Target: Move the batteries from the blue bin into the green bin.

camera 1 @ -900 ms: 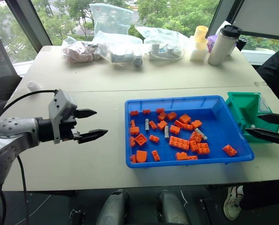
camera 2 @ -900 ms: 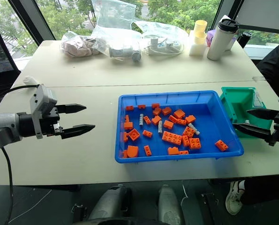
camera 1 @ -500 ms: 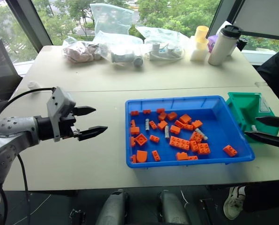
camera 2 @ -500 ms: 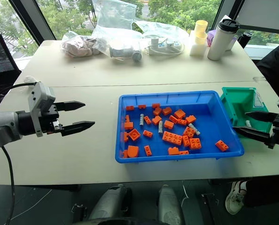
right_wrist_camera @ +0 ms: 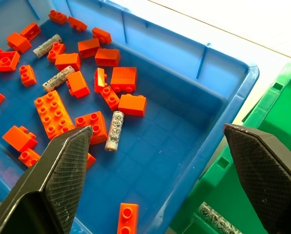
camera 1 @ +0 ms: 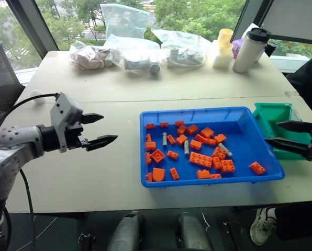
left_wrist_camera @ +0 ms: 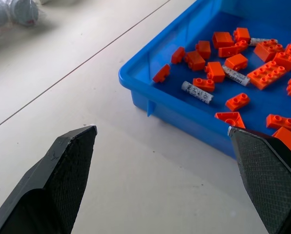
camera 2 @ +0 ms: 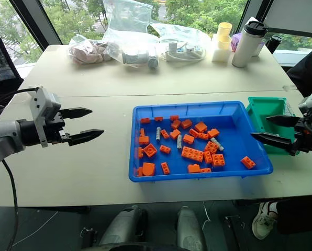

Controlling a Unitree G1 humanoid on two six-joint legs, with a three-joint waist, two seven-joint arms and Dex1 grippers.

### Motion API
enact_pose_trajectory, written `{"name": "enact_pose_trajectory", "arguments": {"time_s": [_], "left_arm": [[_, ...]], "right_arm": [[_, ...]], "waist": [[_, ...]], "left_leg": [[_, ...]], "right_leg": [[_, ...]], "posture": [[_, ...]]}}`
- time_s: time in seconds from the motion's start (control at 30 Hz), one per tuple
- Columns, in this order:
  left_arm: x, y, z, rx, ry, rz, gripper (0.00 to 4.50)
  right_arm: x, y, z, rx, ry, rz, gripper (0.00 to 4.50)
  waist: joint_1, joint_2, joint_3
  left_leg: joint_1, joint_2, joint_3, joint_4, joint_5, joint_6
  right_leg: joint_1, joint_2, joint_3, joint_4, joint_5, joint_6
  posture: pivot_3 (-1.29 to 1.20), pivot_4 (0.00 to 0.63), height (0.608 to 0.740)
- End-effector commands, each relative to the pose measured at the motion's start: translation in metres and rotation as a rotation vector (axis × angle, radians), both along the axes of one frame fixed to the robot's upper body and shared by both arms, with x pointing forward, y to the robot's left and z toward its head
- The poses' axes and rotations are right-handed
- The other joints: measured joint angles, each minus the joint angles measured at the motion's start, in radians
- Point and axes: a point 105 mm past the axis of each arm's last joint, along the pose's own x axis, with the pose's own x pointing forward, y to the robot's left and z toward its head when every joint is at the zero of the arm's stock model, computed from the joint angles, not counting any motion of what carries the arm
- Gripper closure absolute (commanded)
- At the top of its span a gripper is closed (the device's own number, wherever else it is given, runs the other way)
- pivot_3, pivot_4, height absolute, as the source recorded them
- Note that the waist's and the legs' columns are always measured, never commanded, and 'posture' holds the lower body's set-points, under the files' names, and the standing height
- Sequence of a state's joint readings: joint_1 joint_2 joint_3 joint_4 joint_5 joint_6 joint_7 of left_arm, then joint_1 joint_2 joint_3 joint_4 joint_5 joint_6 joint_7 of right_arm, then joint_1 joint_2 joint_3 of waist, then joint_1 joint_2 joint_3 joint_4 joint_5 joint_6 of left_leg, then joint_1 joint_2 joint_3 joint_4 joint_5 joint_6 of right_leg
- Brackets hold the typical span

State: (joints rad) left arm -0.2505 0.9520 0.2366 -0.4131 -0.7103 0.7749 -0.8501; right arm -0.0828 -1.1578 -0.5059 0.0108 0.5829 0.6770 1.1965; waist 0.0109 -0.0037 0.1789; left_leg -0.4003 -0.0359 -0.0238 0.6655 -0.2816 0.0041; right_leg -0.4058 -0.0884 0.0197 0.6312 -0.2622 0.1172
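Now your right end effector hangs wide and empty by the green bin, so reach left into the blue bin for the next of the batteries.

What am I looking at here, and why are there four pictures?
It is a two-armed robot. Two pictures come from cameras in its head, looking down at a table; the other two come from cameras on its wrists. Each arm ends in two black fingers: the left end effector and the right end effector, both open and empty. On the table sits a blue bin of orange toy bricks and slim grey batteries, beside a smaller green bin with a battery already inside.
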Motion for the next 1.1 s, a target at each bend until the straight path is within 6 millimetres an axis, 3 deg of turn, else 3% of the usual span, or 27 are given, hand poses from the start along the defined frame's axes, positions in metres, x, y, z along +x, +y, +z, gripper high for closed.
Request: {"name": "enact_pose_trajectory", "arguments": {"time_s": [0.03,0.27,0.47,0.73,1.1], "left_arm": [[-0.002,0.0,0.009,0.077,-0.01,-0.088,0.0],[-0.013,-0.014,0.018,0.197,0.034,-0.302,0.0],[-0.017,-0.022,0.012,0.27,0.039,-0.347,0.0],[-0.019,-0.029,0.014,0.246,0.006,-0.332,0.0],[-0.021,-0.03,0.009,0.221,0.002,-0.283,0.0]], "right_arm": [[0.009,0.029,0.016,0.021,-0.035,0.073,0.07],[0.027,0.135,0.017,0.018,-0.055,0.437,0.07],[0.062,0.197,-0.02,-0.1,-0.052,0.622,0.07],[0.099,0.231,-0.05,-0.219,-0.076,0.689,0.07],[0.107,0.25,-0.067,-0.27,-0.078,0.759,0.07]], "waist": [[-0.001,0.0,0.0],[-0.023,0.001,0.0],[-0.027,0.0,0.001],[-0.027,0.0,0.001],[-0.029,-0.001,0.001]], "left_leg": [[0.0,0.0,0.0,0.0,0.0,0.0],[-0.001,0.0,0.0,-0.001,0.0,0.0],[-0.005,0.0,0.0,0.0,0.0,0.0],[-0.01,-0.002,0.001,0.003,0.002,-0.003],[-0.01,-0.001,0.001,0.002,0.004,-0.006]], "right_leg": [[0.0,0.0,0.0,0.0,0.0,0.0],[-0.002,0.0,0.0,0.001,0.0,0.0],[-0.007,0.002,-0.001,0.002,0.0,0.0],[-0.013,0.001,0.0,0.006,0.001,0.001],[-0.02,0.002,0.0,0.018,0.0,0.0]], "posture": [[0.0,0.15,0.74],[0.0,0.15,0.74],[0.0,0.15,0.74],[0.0,0.15,0.74],[0.0,0.15,0.74]]}}
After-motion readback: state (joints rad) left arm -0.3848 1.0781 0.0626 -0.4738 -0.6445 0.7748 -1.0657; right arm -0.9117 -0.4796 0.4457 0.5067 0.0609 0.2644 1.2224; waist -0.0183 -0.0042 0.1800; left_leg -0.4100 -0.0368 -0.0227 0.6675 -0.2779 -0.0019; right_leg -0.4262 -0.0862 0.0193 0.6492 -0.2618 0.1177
